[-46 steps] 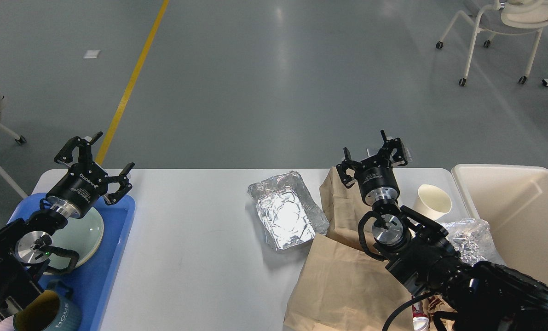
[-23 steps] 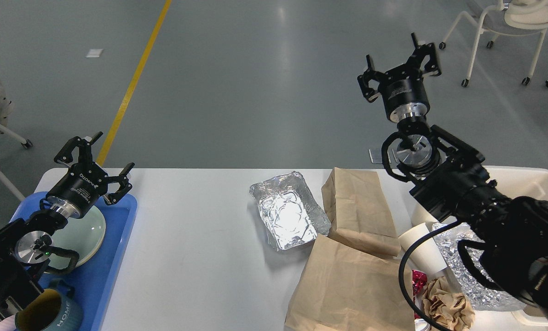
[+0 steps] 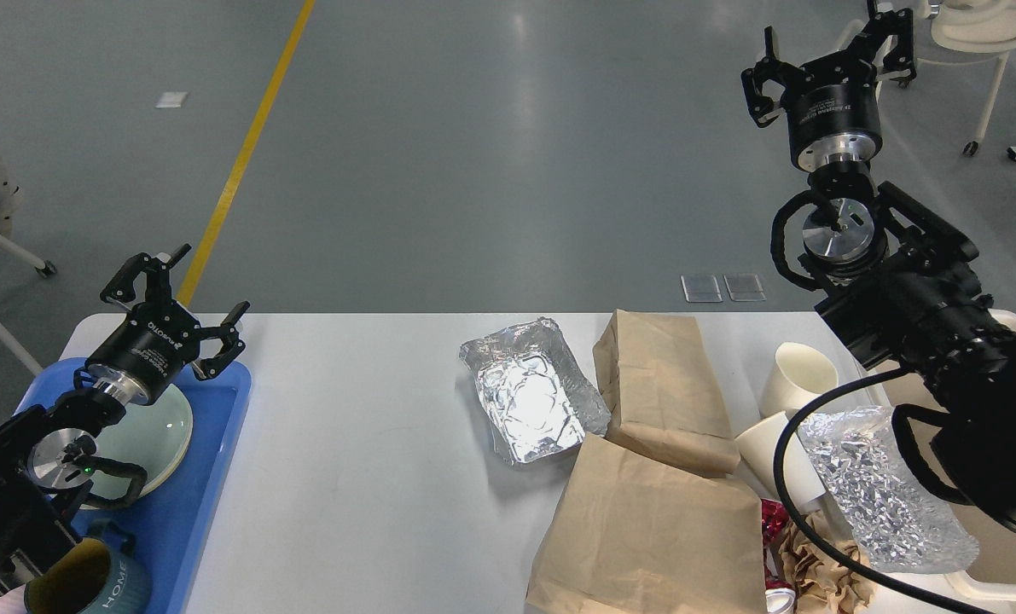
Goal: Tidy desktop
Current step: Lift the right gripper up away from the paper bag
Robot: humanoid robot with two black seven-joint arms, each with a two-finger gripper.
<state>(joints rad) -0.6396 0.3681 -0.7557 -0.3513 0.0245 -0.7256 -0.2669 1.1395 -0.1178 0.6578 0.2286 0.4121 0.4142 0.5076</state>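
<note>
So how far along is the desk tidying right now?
Done: a plate and mug sit in the blue tray. In hand: nothing; both the left gripper and right gripper are open. Left: foil tray, paper bags, cups on the desktop.

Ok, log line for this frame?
left claw: open, over blue tray | right claw: open, raised, empty | desktop: cluttered

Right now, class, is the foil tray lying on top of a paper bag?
No. The foil tray lies directly on the desktop, beside the paper bag, not on it.
</note>
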